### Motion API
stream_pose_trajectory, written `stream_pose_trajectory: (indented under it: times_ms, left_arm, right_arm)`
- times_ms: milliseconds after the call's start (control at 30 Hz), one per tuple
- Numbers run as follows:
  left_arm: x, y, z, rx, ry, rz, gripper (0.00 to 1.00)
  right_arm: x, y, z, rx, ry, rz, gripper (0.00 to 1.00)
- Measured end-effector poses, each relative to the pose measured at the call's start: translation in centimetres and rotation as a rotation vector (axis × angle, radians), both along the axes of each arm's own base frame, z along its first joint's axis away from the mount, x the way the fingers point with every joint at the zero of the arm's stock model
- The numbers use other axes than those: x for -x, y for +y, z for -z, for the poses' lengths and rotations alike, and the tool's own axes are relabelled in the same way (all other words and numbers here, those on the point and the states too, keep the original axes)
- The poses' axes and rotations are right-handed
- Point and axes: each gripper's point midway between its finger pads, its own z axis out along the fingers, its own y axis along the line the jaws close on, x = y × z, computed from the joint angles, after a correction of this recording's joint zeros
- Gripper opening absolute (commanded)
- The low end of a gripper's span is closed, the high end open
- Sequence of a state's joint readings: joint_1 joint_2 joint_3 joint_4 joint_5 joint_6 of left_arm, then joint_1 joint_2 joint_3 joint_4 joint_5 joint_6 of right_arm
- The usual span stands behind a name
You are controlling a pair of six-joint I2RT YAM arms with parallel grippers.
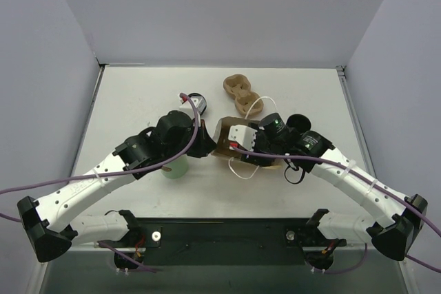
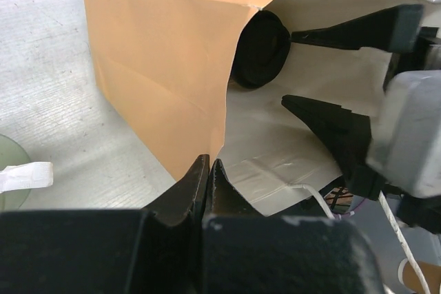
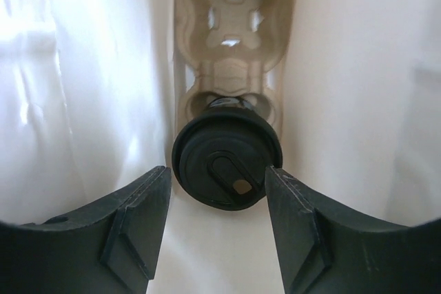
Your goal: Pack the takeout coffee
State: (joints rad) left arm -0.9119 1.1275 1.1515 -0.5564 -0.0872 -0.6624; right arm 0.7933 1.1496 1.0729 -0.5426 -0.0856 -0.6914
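A brown paper bag (image 2: 158,67) stands upright on the white bench (image 1: 138,94), mouth facing up. The left gripper (image 2: 209,167) is clamped on its rim. Deep inside sits a cardboard cup tray (image 3: 234,53), with the lidded black coffee cup (image 3: 226,160) against it. The right gripper (image 3: 218,171) reaches in with jaws partly spread, tips just short of the lid and holding nothing.

The paper bag (image 2: 158,67) is matt brown kraft paper, creased outside, paler and smoother inside, and the tray (image 3: 233,25) in it looks like rough moulded pulp. The coffee cup (image 3: 226,162) has a matt black plastic lid, the right tool (image 3: 217,173) and left tool (image 2: 209,166) have matt black plastic fingers, and the worktop (image 2: 41,87) is dull white, faintly scuffed.
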Motion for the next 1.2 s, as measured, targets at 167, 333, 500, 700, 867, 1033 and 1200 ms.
stream_pose_trajectory:
  times_ms: [167, 333, 500, 700, 867, 1033, 1200]
  left_arm:
    - [-0.5, 0.1, 0.4, -0.005, 0.033, -0.013, 0.03]
    - [-1.0, 0.2, 0.9, -0.018, 0.060, -0.022, 0.15]
    - [-1.4, 0.3, 0.5, -0.019, 0.058, -0.028, 0.25]
    - [-2.6, 0.0, -1.9, 0.013, 0.024, -0.043, 0.35]
    - [-3.4, -0.3, -3.6, 0.021, -0.002, -0.047, 0.43]
    - [-4.3, 0.8, -5.3, 0.008, -0.035, -0.092, 0.46]
    - [-5.3, 3.3, -6.0, -0.040, -0.052, -0.187, 0.48]
  right_arm:
    - [-0.7, 0.4, -1.9, -0.056, -0.020, 0.032, 0.54]
    - [-1.3, 0.6, -3.0, -0.089, -0.025, 0.056, 0.51]
    - [-1.9, 0.7, -3.7, -0.121, -0.017, 0.079, 0.48]
    - [-3.5, 0.4, -5.7, -0.180, -0.033, 0.137, 0.45]
    - [-4.8, -0.3, -7.0, -0.216, -0.048, 0.180, 0.45]
    - [-6.1, -0.3, -8.1, -0.238, -0.056, 0.213, 0.47]
    - [-6.9, -0.1, -10.8, -0.317, -0.084, 0.270, 0.48]
